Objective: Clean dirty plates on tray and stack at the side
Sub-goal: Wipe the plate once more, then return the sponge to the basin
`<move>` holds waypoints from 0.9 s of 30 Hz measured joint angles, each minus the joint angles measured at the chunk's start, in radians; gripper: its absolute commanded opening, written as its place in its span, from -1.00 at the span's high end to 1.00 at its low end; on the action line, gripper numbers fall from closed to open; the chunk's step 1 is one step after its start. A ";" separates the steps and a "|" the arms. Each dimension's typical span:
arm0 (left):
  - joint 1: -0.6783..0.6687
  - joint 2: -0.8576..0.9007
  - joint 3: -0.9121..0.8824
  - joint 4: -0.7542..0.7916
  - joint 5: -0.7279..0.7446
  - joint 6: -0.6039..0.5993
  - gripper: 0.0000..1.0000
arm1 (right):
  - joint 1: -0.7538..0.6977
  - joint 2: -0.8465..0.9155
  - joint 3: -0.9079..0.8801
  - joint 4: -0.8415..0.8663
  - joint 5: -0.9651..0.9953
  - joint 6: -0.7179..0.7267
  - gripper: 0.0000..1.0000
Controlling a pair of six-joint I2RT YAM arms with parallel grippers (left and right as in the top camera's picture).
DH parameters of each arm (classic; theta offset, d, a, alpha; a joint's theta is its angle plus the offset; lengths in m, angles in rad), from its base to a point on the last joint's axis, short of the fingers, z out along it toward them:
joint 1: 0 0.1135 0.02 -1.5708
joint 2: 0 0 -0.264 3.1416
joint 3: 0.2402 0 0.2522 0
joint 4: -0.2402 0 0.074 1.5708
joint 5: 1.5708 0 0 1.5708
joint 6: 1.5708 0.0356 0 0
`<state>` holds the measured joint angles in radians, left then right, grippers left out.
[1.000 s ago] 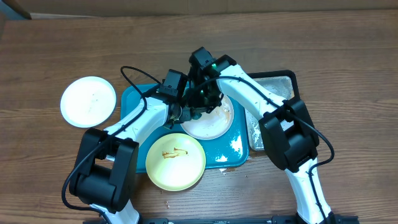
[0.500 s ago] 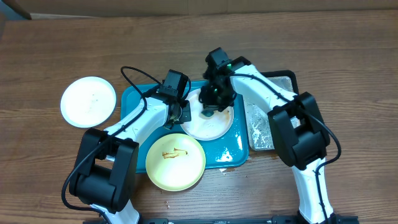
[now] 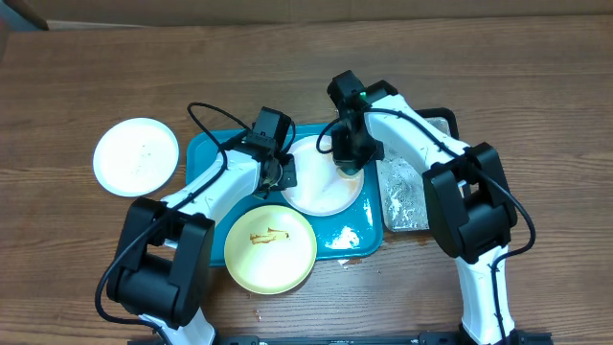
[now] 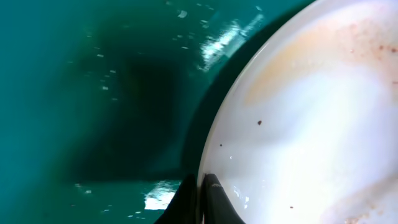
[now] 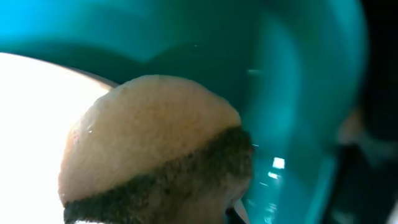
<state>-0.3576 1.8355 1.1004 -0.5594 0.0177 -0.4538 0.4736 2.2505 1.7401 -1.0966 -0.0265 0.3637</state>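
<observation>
White plate (image 3: 316, 192), brown-smeared, lies in the teal tray (image 3: 206, 153), its rim pinched by the left gripper (image 4: 203, 198). The right gripper (image 3: 350, 165) clamps a sponge (image 5: 155, 143) at its right edge. Yellow-green plate (image 3: 270, 247) overlaps the tray's front rim. A second white plate (image 3: 136, 156) sits on the bench (image 3: 536, 96). Black tray (image 3: 450, 120) holds foam.

Robot lab: 2 arms (image 3: 407, 144) at a wooden table (image 3: 536, 86).

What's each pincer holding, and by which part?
The left pincer pinches the white plate by its rim. The right pincer grips a sponge; the gripped part is out of view.
</observation>
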 measured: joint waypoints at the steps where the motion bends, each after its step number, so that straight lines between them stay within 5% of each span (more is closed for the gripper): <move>1: -0.003 0.000 0.000 0.002 0.007 0.000 0.92 | 0.000 0.000 0.000 -0.006 0.010 0.000 0.92; 14: -0.023 0.000 0.000 0.018 0.062 0.000 0.92 | 0.013 0.021 0.053 -0.155 0.147 0.015 0.92; 27: -0.002 0.000 0.000 0.005 -0.006 0.000 0.92 | -0.018 0.060 0.312 -0.326 0.349 0.018 0.92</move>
<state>-0.3592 1.8355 1.1004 -0.5541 0.0113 -0.4534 0.4557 2.3100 2.0521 -1.4223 0.3225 0.3817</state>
